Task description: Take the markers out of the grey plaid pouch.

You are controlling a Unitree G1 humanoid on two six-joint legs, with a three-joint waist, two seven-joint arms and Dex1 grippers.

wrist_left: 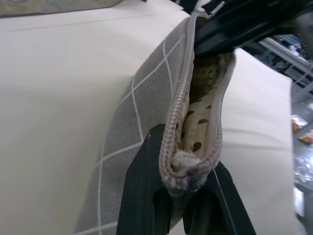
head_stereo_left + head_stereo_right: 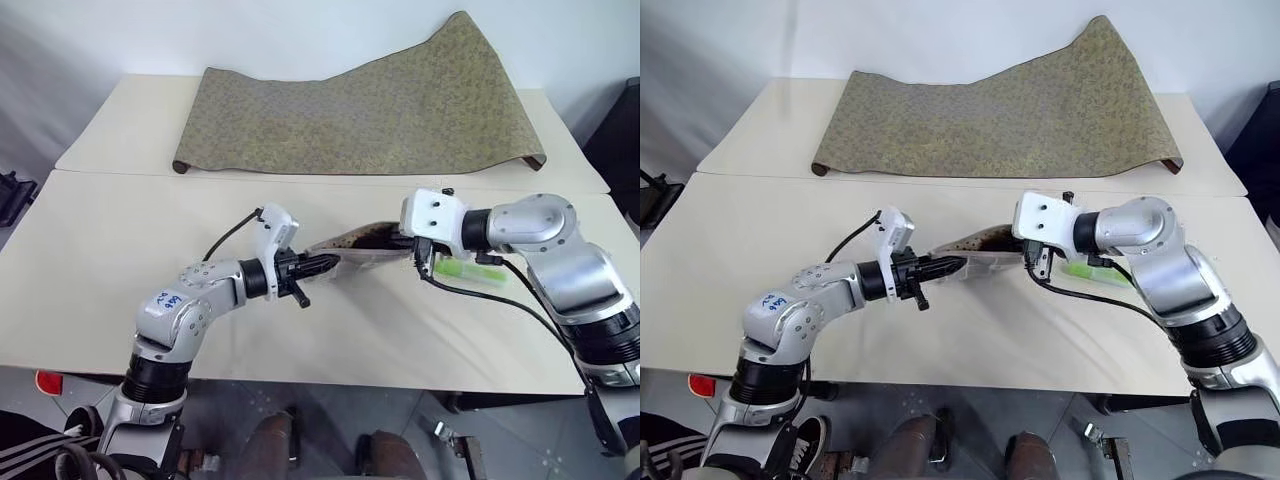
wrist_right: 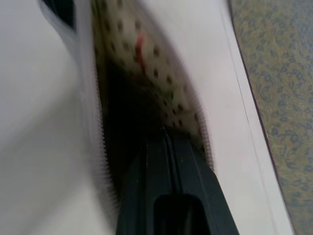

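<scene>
Grey plaid pouch is held up off the bench, roughly mid-bench, nearer the robot than the olive-gold cloth draped across the far side. Left tool is pinching the pouch's end seam, fingers clamped on the fabric right at the zipper end. Zipper is open; dotted cream lining visible inside, w/ a thin red item deeper in the pouch, can't ID it. Right tool has its fingers pressed together and pushed into the pouch mouth from the opposite end; can't tell if anything's caught between them. Green item lies on the bench just beside the pouch, under the right arm, partly hidden.
</scene>
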